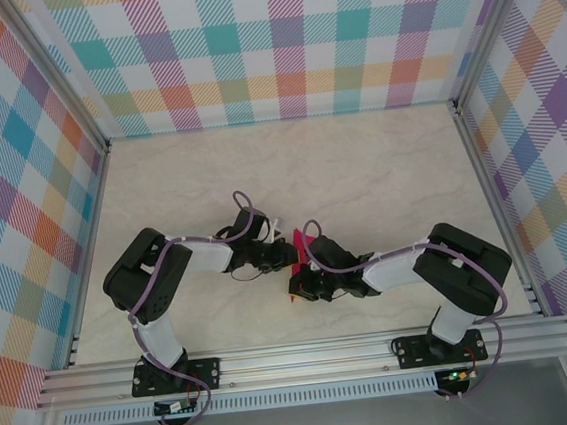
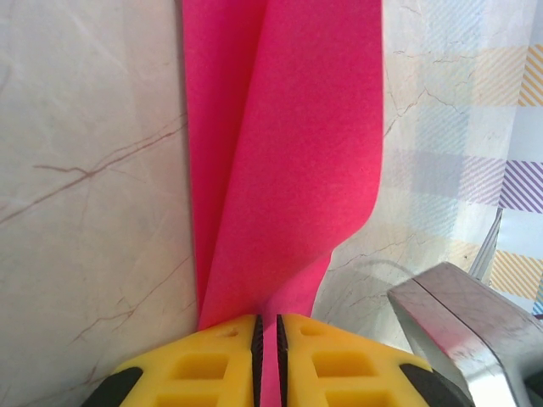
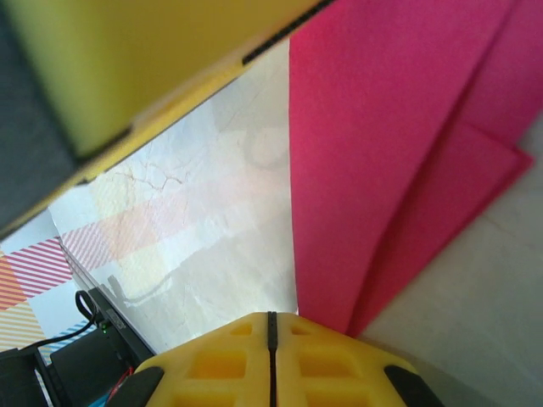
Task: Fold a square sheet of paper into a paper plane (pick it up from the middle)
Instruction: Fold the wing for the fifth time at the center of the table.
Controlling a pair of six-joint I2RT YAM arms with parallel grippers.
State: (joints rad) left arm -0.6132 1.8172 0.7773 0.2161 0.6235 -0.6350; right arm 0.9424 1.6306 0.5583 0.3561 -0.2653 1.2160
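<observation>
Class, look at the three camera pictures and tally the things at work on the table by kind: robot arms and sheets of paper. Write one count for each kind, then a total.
robot arms: 2, left arm and right arm
pink paper sheet: 1
Total: 3

I see the pink paper (image 1: 300, 238) on the marble table (image 1: 359, 165). My left gripper (image 1: 286, 257) meets its left side, and my right gripper (image 1: 302, 283) sits on its lower part.
</observation>
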